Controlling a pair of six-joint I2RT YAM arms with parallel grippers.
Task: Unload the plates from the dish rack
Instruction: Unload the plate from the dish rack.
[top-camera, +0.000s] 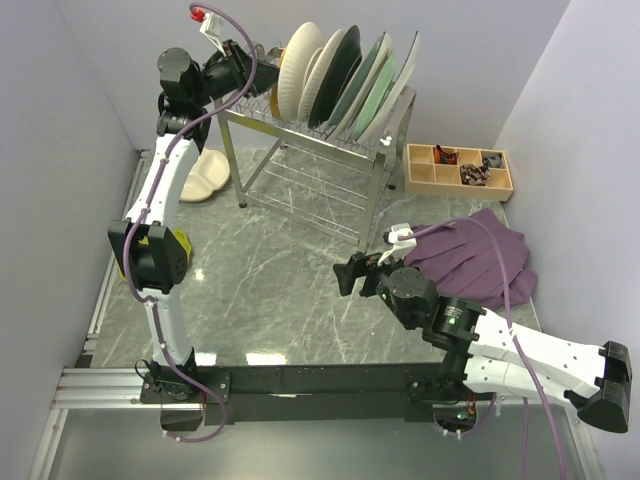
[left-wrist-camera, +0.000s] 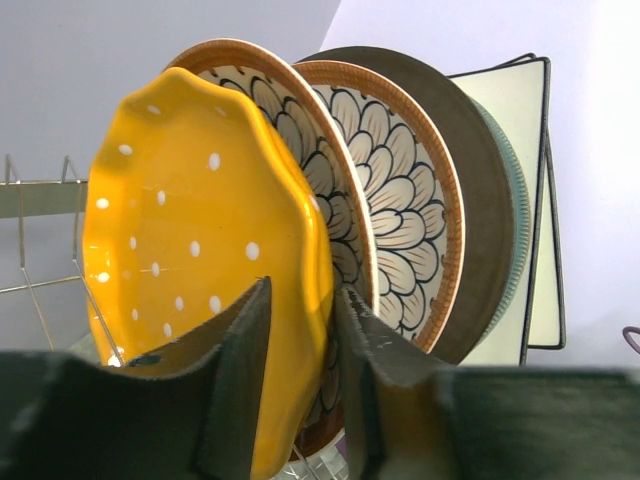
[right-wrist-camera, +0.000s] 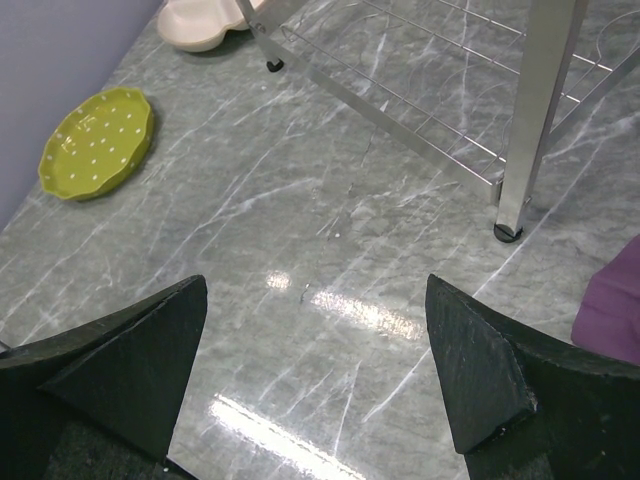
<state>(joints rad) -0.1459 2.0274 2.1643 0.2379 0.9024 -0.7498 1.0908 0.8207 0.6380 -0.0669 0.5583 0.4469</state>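
Note:
The dish rack (top-camera: 300, 135) stands at the back with several plates upright in it. In the left wrist view the orange-yellow dotted plate (left-wrist-camera: 190, 240) is nearest, then two brown petal-patterned plates (left-wrist-camera: 400, 200), a dark-rimmed one (left-wrist-camera: 490, 200) and a white square one (left-wrist-camera: 535, 200). My left gripper (top-camera: 245, 62) (left-wrist-camera: 300, 330) is at the rack's left end, its fingers closing over the orange-yellow plate's rim, one on each face. My right gripper (top-camera: 345, 275) (right-wrist-camera: 315, 370) is open and empty, well above the table. A cream divided plate (top-camera: 205, 175) (right-wrist-camera: 205, 20) lies on the table.
A lime-green dotted plate (right-wrist-camera: 97, 140) lies on the table near the left wall. A wooden compartment tray (top-camera: 458, 170) sits at the back right, with a purple cloth (top-camera: 480, 255) in front of it. The rack's leg (right-wrist-camera: 530, 120) stands ahead of my right gripper.

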